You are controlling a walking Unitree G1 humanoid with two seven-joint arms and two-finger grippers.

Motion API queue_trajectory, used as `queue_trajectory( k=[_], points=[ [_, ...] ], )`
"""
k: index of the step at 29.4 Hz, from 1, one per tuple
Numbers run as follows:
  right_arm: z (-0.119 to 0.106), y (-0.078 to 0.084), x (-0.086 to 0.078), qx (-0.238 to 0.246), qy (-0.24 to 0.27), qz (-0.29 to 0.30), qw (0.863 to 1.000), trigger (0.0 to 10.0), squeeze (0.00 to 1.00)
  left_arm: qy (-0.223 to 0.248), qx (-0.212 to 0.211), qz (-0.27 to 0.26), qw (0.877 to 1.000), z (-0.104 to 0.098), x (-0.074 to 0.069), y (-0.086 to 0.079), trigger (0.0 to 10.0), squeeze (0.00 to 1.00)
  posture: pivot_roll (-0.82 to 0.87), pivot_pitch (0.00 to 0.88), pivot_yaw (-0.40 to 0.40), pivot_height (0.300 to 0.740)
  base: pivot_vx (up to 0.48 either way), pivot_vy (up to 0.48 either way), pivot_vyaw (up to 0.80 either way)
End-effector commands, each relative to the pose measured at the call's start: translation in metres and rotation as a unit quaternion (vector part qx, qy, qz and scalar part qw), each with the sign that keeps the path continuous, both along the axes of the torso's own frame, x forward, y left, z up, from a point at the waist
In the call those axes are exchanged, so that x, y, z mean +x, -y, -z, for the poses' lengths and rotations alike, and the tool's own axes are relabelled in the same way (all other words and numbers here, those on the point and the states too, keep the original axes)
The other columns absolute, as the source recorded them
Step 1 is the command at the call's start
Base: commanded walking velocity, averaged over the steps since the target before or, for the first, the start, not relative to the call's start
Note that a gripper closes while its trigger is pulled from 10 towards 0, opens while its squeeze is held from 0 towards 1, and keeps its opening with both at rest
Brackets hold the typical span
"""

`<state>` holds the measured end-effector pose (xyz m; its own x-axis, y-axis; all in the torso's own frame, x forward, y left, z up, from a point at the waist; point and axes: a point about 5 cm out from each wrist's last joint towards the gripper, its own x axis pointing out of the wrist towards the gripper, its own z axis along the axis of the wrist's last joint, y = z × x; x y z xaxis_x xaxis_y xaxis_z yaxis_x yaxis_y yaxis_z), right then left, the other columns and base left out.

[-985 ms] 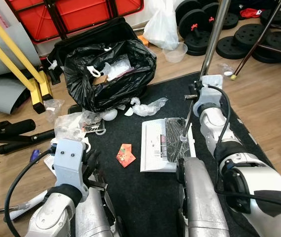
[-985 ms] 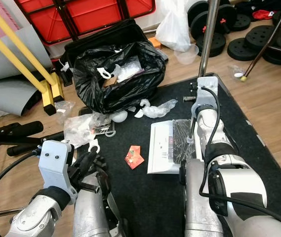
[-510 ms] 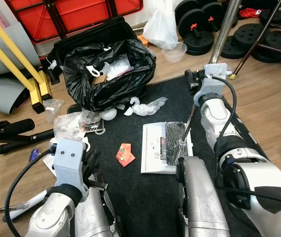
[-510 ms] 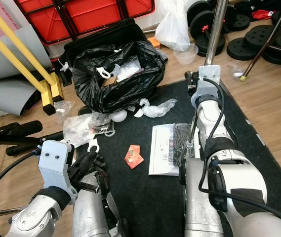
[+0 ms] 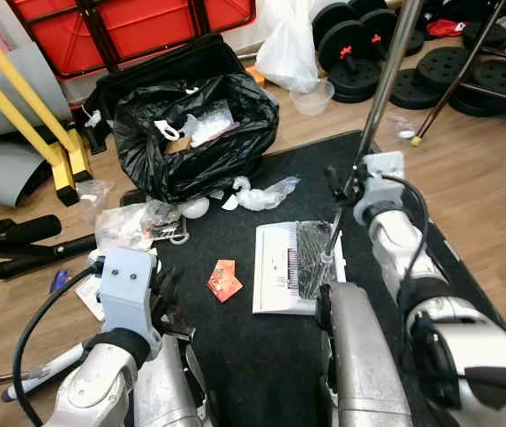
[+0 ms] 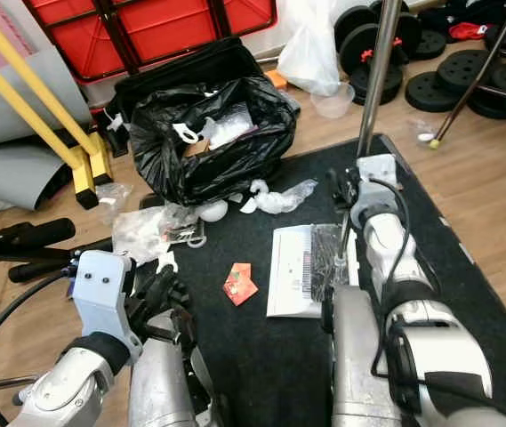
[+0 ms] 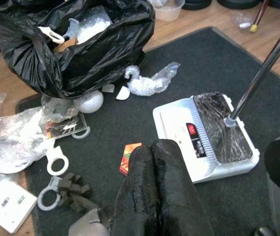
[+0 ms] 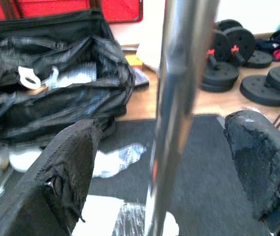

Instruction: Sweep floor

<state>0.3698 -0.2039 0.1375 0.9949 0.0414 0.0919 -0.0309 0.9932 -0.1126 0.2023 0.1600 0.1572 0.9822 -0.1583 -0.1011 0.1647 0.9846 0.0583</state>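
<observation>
My right gripper (image 8: 164,162) has its fingers spread wide either side of the metal pole (image 5: 379,98), not clamped, so I can close on it to work the white dustpan (image 5: 277,267) on the black mat (image 5: 261,356). My left gripper (image 7: 157,191), fingers pressed together, hangs idle. Red wrapper (image 5: 225,278) lies at nine o'clock of the dustpan, black rubbish bag (image 5: 195,133) at eleven.

Black bin bag (image 5: 195,133) and wrappers (image 5: 132,224) crowd the mat's (image 5: 261,356) far-left corner

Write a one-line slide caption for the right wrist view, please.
Open right gripper straddling the silver pole, black trash bag and weight plates beyond.
</observation>
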Motion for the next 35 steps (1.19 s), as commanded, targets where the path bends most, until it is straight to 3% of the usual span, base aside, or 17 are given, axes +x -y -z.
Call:
queue_trajectory(
  k=[1,2,4,9,13,22,30,35],
  points=[
    [0.009,0.004,-0.007,-0.009,-0.011,-0.003,1.0,10.0,0.0,-0.011,0.0,0.01,1.0,0.006,0.0,0.001,10.0,0.0,-0.01,0.17,0.043,0.411,0.0,0.0,0.0],
    [0.009,0.004,-0.007,-0.009,-0.011,-0.003,1.0,10.0,0.0,-0.011,0.0,0.01,1.0,0.006,0.0,0.001,10.0,0.0,-0.01,0.17,0.043,0.411,0.0,0.0,0.0],
    [0.018,0.011,-0.025,-0.03,-0.017,-0.008,0.999,10.0,0.0,-0.009,-0.008,0.012,1.0,0.01,0.004,0.004,10.0,0.0,-0.04,0.142,0.024,0.411,0.0,0.0,0.0],
    [0.02,0.012,-0.038,-0.034,-0.022,-0.013,0.999,10.0,0.0,-0.009,-0.012,0.012,1.0,0.012,0.005,0.005,10.0,0.0,-0.05,0.125,0.014,0.411,0.0,0.0,0.0],
    [0.008,-0.022,-0.072,0.03,-0.016,-0.148,0.988,10.0,0.0,-0.011,-0.029,0.016,0.999,0.021,0.001,0.01,10.0,0.0,-0.08,0.071,-0.003,0.426,0.0,0.0,0.0],
    [0.002,-0.064,-0.11,0.069,-0.035,-0.248,0.966,10.0,0.0,-0.025,-0.058,0.013,0.998,0.031,-0.007,0.026,10.0,0.0,-0.09,0.035,-0.014,0.456,0.0,0.0,0.0],
    [-0.005,-0.076,-0.114,0.063,-0.041,-0.284,0.956,10.0,0.0,-0.033,-0.085,0.01,0.996,0.037,-0.005,0.031,10.0,0.0,-0.1,0.01,-0.018,0.481,0.0,0.0,0.0],
    [0.003,-0.079,-0.104,0.061,-0.058,-0.281,0.956,10.0,0.0,-0.023,-0.118,0.017,0.993,0.042,0.011,0.03,10.0,0.0,-0.09,0.0,-0.012,0.501,0.0,0.0,0.0]
  ],
)
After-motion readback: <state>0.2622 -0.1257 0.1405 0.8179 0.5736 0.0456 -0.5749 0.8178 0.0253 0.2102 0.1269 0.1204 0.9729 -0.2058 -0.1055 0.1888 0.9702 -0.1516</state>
